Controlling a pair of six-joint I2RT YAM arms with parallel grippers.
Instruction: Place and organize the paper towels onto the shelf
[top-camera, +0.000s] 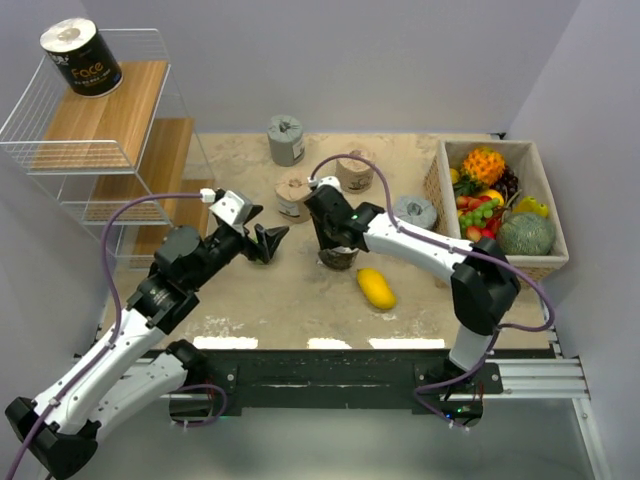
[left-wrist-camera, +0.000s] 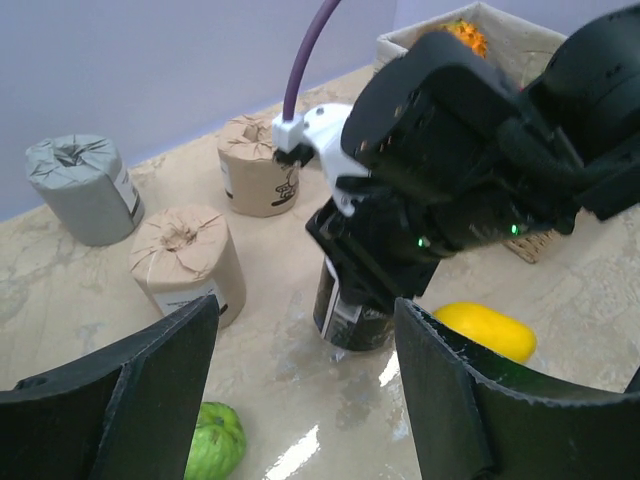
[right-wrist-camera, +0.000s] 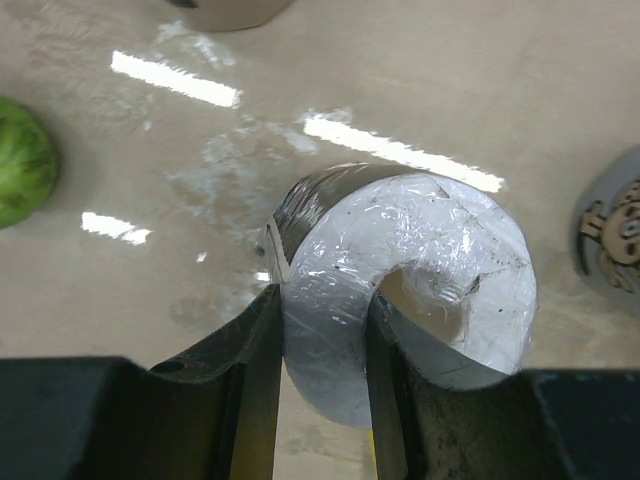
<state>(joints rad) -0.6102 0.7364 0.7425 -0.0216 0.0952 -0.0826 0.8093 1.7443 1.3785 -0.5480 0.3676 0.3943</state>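
**Overhead view.** The tabletop (top-camera: 290, 300) is beige, marbled and glossy, with strips of reflected light along its lower edge. Pale lilac-grey walls (top-camera: 400, 60) close the scene at the top and right of the frame. A black rail (top-camera: 330, 375) at the bottom carries both arm bases.

The shelf (top-camera: 60, 150), white wire with stepped wooden boards, fills the upper left. One black roll (top-camera: 82, 57) stands on its top board. At upper centre a grey roll (top-camera: 286, 139) and two tan rolls (top-camera: 293, 193) (top-camera: 355, 170) stand upright on the tabletop, apart from one another. A box of fruit (top-camera: 530, 263) sits at right, and a yellow fruit (top-camera: 376, 288) lies just below centre.

**Right gripper** (right-wrist-camera: 320, 370). The fingers are closed on the wall of a second black roll (right-wrist-camera: 420, 270) at frame centre. One finger presses the outer wrap and the other sits in the core opening. This roll rests on the tabletop.

**Left gripper** (top-camera: 268, 242). The fingers are spread wide and hold nothing. They sit left of the held roll, with a green fruit (left-wrist-camera: 215, 440) on the tabletop below them.
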